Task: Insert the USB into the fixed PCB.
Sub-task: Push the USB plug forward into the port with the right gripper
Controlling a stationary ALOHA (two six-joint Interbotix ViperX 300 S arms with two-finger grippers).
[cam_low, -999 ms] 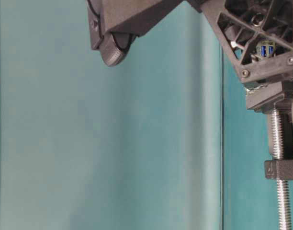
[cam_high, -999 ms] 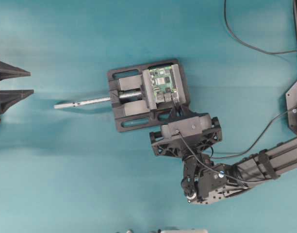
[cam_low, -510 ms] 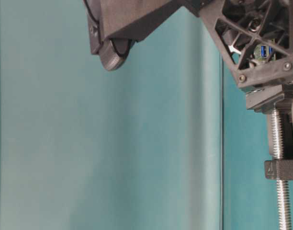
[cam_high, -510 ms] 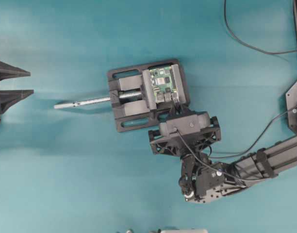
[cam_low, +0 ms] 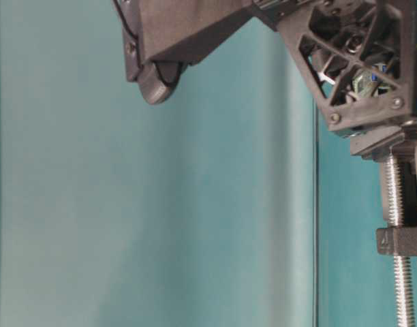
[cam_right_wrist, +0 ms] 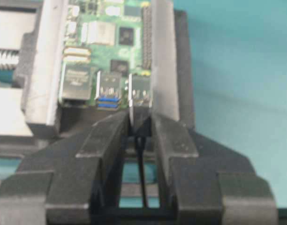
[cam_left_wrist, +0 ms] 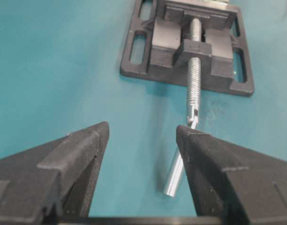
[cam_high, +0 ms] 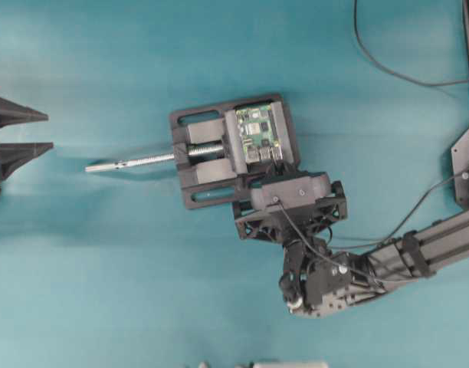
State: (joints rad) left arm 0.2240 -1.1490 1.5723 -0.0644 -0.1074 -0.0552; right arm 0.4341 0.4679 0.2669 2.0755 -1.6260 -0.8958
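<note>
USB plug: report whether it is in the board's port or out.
Entering: the USB, pinched in the right gripper, meets the rightmost silver port of the fixed PCB; how deep it sits, cannot tell.

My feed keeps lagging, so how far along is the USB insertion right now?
Done: the right gripper has its jaws shut on the small black USB plug, cable trailing behind. In hand: the plug sits at the mouth of the silver right-hand port on the green circuit board clamped in the black vise. Left: full seating is unconfirmed, then release. The left gripper waits open.
</note>
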